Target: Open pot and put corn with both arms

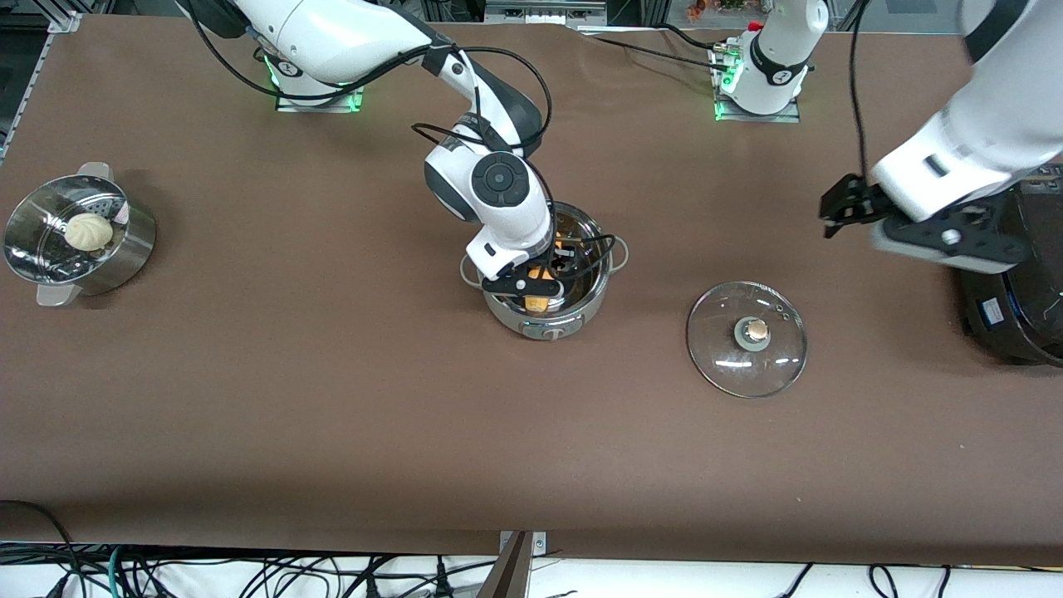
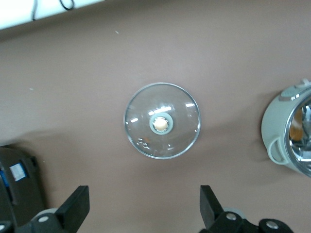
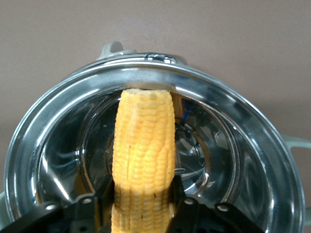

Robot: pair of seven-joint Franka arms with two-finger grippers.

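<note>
Front view: the right gripper [image 1: 544, 278] is down in the open pot [image 1: 581, 309] mid-table, clamped on the corn [image 1: 538, 303]; the lid [image 1: 747, 338] lies flat beside the pot, toward the left arm's end.
Left wrist view: the left gripper [image 2: 145, 206] hangs spread and empty over the lid [image 2: 162, 120] — the arm is moving.
Right wrist view: fingers [image 3: 99, 201] pinch the corn [image 3: 144, 155] — its tip touches the pot's rim [image 3: 146, 86].

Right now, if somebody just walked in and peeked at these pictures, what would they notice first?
Probably the bright yellow corn, held by the right end effector with its tip inside the shiny open pot mid-table. Next, the glass lid lying flat on the table beside the pot, toward the left arm's end. The left end effector hangs open above the table near that lid.
</note>
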